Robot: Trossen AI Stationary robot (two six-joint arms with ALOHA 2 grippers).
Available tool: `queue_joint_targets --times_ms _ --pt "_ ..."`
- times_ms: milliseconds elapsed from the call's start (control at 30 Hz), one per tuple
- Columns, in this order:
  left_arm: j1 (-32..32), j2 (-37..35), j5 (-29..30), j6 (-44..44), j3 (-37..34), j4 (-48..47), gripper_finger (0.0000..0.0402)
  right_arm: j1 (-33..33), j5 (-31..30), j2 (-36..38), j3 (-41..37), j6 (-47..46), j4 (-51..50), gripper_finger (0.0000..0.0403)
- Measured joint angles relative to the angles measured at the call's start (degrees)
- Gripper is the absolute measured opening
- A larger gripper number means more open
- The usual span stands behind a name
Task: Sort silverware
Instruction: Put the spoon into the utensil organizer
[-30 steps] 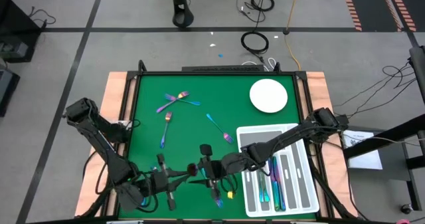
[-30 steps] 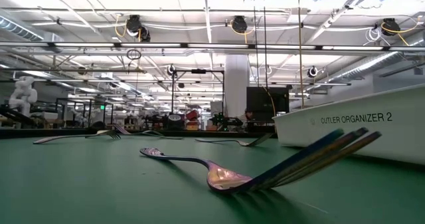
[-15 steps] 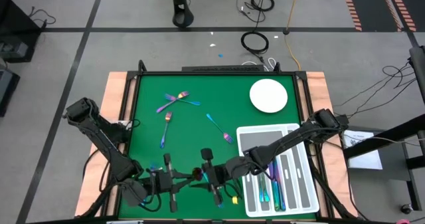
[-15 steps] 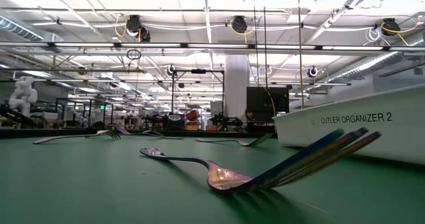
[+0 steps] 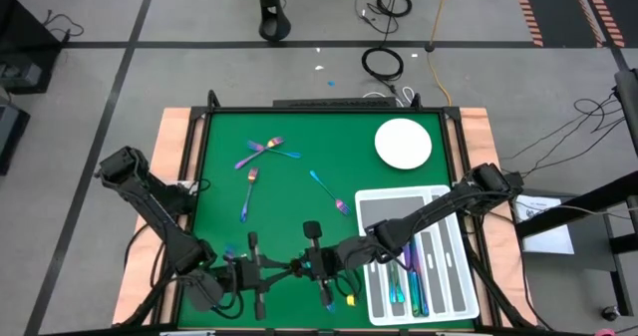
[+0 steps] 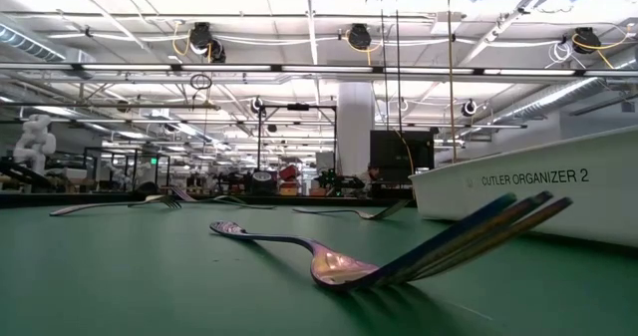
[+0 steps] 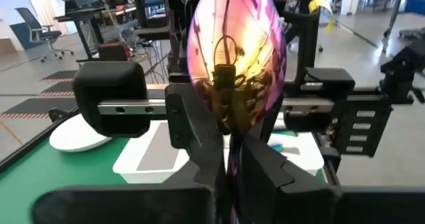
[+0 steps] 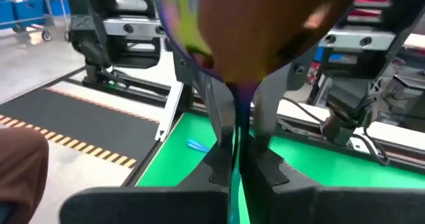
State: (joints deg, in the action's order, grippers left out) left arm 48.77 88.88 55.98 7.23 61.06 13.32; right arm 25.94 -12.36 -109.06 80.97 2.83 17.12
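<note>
At the table's near edge, just left of the white cutlery organizer (image 5: pixel 399 192), the two grippers meet tip to tip. The right gripper (image 5: pixel 302 268) is clenched on the slim stem of a spoon (image 7: pixel 236 44). In its own wrist view the spoon's bowl fills the frame as a blur and the stem is barely visible. The left gripper (image 5: pixel 284 269) faces it, with the same spoon standing upright at its tip and the pink-gold bowl hiding much of the right gripper behind. Whether the left gripper is gripping the spoon or has let go cannot be told. From above, the spoon is lost among the dark gripper parts.

Sorted silverware (image 5: pixel 404 281) lies in the organizer's near compartments, the individual pieces hard to separate. Just beyond the organizer's far left corner lies a fork (image 5: pixel 334 196) on the green mat (image 5: pixel 279 221). Farther left of the organizer are a fork (image 5: pixel 247 191) and a small cluster of pieces (image 5: pixel 264 152), their types unclear. A round white plate (image 5: pixel 403 144) sits beyond the organizer.
</note>
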Motion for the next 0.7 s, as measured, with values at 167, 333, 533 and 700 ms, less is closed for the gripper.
queue_joint_targets --times_ms 167,333,533,700 --pt "0.3 -0.2 2.9 4.0 0.0 -6.2 0.0115 0.1 -3.6 1.7 0.0 -2.1 -7.0 0.0001" --pt "1.6 -3.8 8.3 16.3 0.0 -24.0 0.0168 0.1 -7.3 4.9 0.0 -6.6 -19.8 0.0001" --pt "1.7 -7.3 8.3 41.6 0.0 -50.7 0.0191 0.1 -6.8 9.7 0.0 -14.7 -34.2 0.0001" --pt "2.0 -7.2 5.6 60.0 -1.4 -67.0 0.0192 0.2 -6.7 11.8 0.0 -27.3 -47.5 0.0000"
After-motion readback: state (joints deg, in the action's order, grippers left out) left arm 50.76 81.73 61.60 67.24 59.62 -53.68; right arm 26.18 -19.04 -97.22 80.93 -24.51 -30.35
